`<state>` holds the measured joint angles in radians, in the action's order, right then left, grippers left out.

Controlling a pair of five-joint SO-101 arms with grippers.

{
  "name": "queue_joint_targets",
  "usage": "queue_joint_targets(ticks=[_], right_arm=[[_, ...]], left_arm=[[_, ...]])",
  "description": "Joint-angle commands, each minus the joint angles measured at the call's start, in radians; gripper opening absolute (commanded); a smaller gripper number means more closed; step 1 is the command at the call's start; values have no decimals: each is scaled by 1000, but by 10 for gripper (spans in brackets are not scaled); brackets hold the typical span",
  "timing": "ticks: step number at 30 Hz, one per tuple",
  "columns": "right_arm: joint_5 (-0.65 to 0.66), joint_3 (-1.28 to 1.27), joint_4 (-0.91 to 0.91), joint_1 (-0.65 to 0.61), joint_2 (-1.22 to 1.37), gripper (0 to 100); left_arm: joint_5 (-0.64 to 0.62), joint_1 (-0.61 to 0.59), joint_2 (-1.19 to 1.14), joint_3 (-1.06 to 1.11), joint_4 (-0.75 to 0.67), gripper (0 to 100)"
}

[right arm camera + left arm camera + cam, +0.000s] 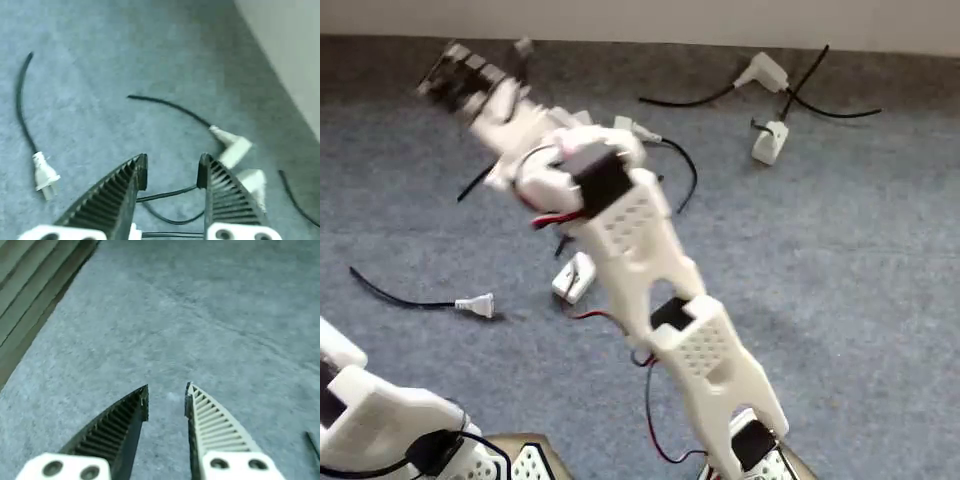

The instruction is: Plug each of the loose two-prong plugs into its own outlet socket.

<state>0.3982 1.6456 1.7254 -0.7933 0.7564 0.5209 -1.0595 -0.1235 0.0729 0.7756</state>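
Eyeing right gripper [172, 167]: jaws spread, nothing held, out near wall [290, 60]. Straight plug [45, 176] lies ahead and off to side, prongs toward jaws, cable [20, 100] trailing away. Angled plug [234, 146] in socket block [252, 181], farther on. Left gripper [167, 400] agape over bare carpet [200, 315], well apart; right arm nearer. Loose cord [165, 196] under jaws could snag.

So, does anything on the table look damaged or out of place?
Nothing stands out. The near plug lies loose on the grey surface, the far plug is in a socket block, and nothing looks broken. The left gripper and right gripper are open and empty.
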Motion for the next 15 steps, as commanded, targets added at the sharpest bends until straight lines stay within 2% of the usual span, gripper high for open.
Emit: queue_joint_targets(ticks=[1, 8, 15], right_arm=[[-9, 67, 42, 185, -223, 168], [-11, -268, 42, 475, -470, 168], [0, -809, 41, 754, -743, 168]], left_arm=[[121, 153, 30, -105, 206, 133], [508, 372, 31, -114, 480, 133], [922, 452, 31, -99, 724, 133]])
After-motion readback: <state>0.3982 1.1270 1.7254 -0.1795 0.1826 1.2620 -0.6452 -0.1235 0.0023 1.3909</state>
